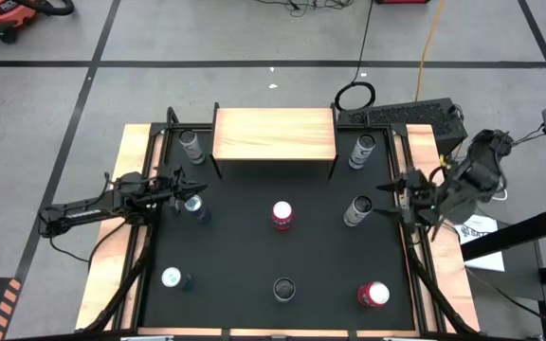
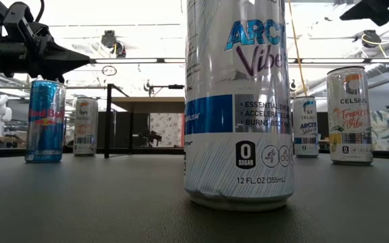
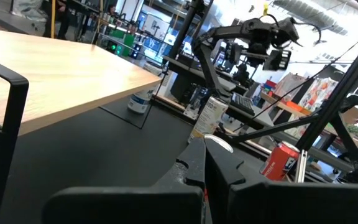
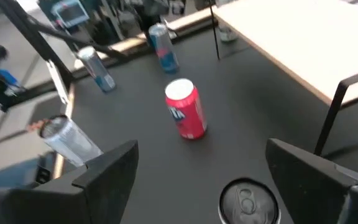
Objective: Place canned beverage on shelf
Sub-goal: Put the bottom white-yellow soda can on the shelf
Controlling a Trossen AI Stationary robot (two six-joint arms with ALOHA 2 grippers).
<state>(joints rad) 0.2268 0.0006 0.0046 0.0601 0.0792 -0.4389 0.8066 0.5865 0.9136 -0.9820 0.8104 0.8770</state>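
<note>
Right jaws: spread wide, holding nothing; right gripper (image 4: pixel 197 180) poised above the pale can (image 1: pixel 356 210) on the right side of the table (image 1: pixel 245 275), its dark top showing between the fingers (image 4: pixel 104 171) in the right wrist view.
Left jaws: pressed together, empty; left gripper (image 1: pixel 180 189) parked at the left edge, just beside the blue can (image 1: pixel 195 206).
Shelf (image 1: pixel 275 134): bare light-wood board on thin black legs at the far edge, no can on it yet.
Other cans: one red can (image 1: pixel 282 215) mid-table, another red can (image 1: pixel 373 295) near the front right, a dark-topped can (image 1: pixel 283 288) at front centre, a white-topped can (image 1: pixel 172 278) front left, two silver ones flanking the shelf.
Step in hand: judged as lining up for a grasp on the pale can.
Doing it well: centre the can between the fingers, descend straight, close on the mid-body rather than the rim, keep it upright.
Risk: nudging the can over with one finger; clipping the shelf's front leg (image 1: pixel 332 169) on the carry.
</note>
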